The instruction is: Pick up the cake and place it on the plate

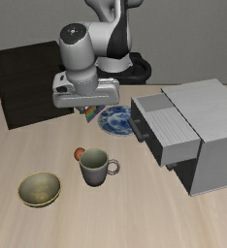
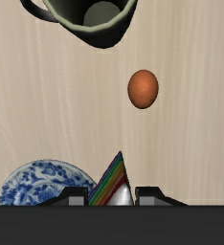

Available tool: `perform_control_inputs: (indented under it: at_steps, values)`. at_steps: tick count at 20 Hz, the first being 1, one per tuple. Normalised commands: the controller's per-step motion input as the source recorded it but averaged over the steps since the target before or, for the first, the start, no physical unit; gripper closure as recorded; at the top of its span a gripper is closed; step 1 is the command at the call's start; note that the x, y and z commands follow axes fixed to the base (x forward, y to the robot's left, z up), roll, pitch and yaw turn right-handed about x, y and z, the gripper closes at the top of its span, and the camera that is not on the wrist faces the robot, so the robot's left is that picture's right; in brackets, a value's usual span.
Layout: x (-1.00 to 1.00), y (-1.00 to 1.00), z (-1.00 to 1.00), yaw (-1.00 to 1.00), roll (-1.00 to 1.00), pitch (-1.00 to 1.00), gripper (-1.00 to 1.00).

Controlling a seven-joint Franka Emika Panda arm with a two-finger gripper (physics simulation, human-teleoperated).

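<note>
**Carry phase, cake in hand.** The rainbow cake wedge [image 2: 112, 180] is clenched in my gripper [image 2: 114, 197], one finger against each side, point away from the hand. It hangs just beside the rim of the blue patterned plate [image 2: 42, 184], not yet over it; I judge it lifted clear of the tabletop. Pick-up looks complete and placement remains. The next move calls for a short shift toward the exterior view's right, to bring the wedge over the plate's middle, then a gentle descent and release. The grey cabinet's open drawer [image 1: 156, 128] stands near the plate. The mug [image 1: 94, 167] and the small orange-brown ball [image 2: 143, 88] lie close together; the green bowl [image 1: 39, 189] lies well apart.
</note>
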Motion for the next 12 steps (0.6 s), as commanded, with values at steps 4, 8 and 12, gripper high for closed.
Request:
perform_control_inputs:
  at_steps: [4, 8, 12]
  values:
    - [-0.5, 0.5, 0.0, 0.0, 0.0, 0.0, 1.0]
    - [-0.5, 0.5, 0.0, 0.0, 0.0, 0.0, 1.0]
    - [-0.25, 0.25, -0.25, 0.0, 0.0, 0.0, -1.0]
